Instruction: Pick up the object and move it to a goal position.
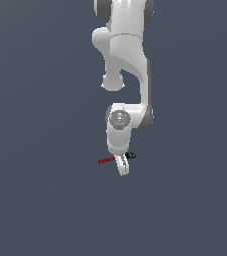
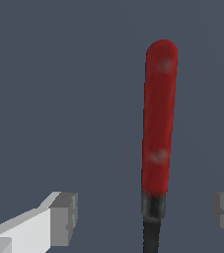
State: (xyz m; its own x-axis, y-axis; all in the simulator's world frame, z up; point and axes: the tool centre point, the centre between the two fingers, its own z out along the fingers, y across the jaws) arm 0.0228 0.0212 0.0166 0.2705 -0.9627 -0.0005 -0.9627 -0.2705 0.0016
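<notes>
In the exterior view, the stick (image 1: 106,160) is seen lying crosswise at the tool (image 1: 123,167), its red end pointing to that view's left and its black head (image 1: 130,155) showing on the right. Whether it rests on the counter (image 1: 35,200) or is already lifted cannot be told. In the wrist view, the red handle (image 2: 159,123) runs between the two pads (image 2: 64,218), which stand spread, with clear gaps on either side. The grasp step is judged to be in hand: the pads must be pressed onto the shaft before any carry to the goal, which is not seen.
</notes>
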